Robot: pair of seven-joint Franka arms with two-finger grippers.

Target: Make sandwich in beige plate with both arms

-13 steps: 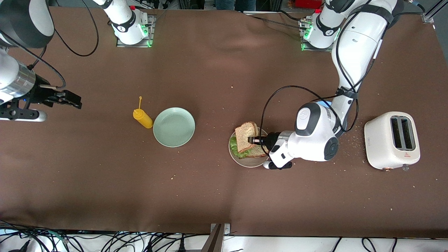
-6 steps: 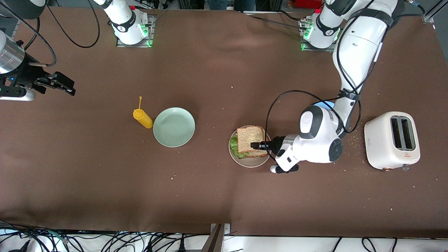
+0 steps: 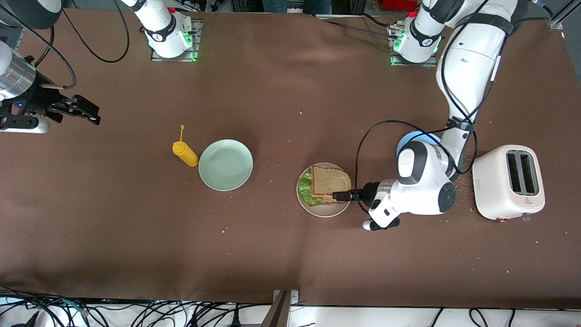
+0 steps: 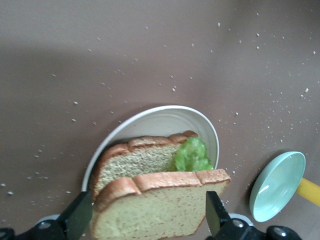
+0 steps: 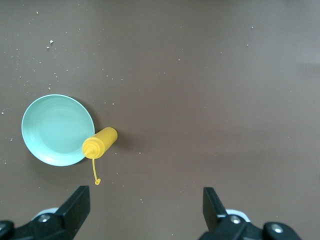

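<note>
Fingers (image 4: 82, 215) apart both grippers; toaster (image 3: 508, 181), blue plate (image 3: 415, 136) by left arm, sandwich (image 3: 330, 184) on beige plate (image 3: 317, 210).

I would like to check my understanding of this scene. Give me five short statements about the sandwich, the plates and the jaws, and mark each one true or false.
1. The sandwich lies on the beige plate. True.
2. The left gripper has its jaws shut on the top slice. False: the jaws stand open, one on each side of the slice.
3. The mustard bottle stands upright on the green plate. False: it lies on the table beside that plate, toward the right arm's end.
4. The right gripper waits with open jaws, holding nothing. True.
5. Bread sticks out of the toaster. False: both slots look empty.
</note>
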